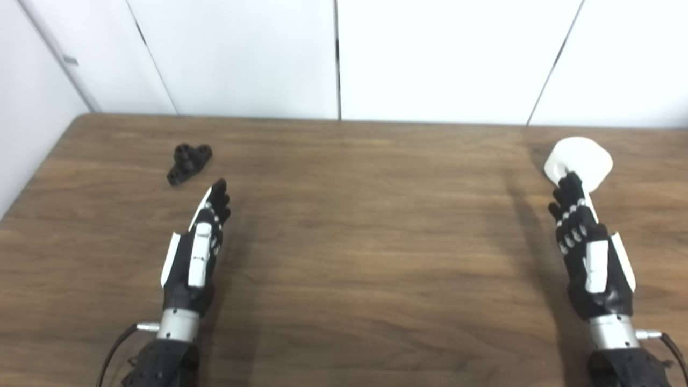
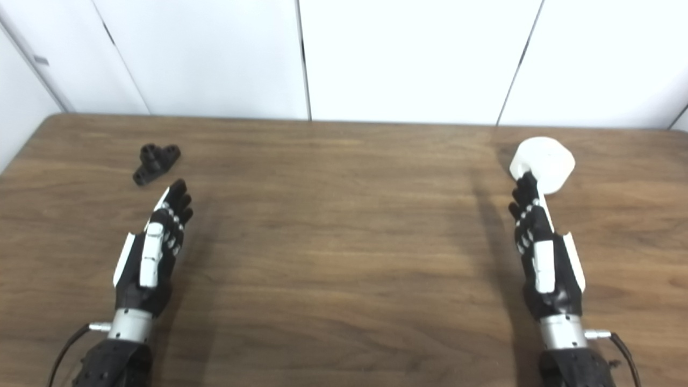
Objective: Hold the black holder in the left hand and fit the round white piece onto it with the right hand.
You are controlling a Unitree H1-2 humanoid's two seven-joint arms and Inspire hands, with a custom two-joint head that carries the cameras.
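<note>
Fingers first: the left hand point(image 1: 194, 252) has them stretched forward and loosely apart, gripping nothing, tips just short of the black holder point(image 1: 188, 162), which lies flat on the table point(image 1: 365, 226) towards the far left corner. A clear gap separates them, no contact.

Over on the other side, the right hand point(image 1: 586, 247) reaches out with fingers extended, tips overlapping the near edge of the round white piece point(image 1: 579, 161). Whether they touch it or hover just in front, I cannot tell from either view; nothing is wrapped around it, so it reads as released.

Both parts sit well apart, at opposite ends of the table, and neither is picked up yet.

The risks, as I judge them: the holder is small and low, so closing fingers could nudge it away towards the table edge. The white piece looks smooth and rounded, and a push from those tips could slide it backwards toward the wall point(image 1: 430, 54) instead of seating it in the palm.
</note>
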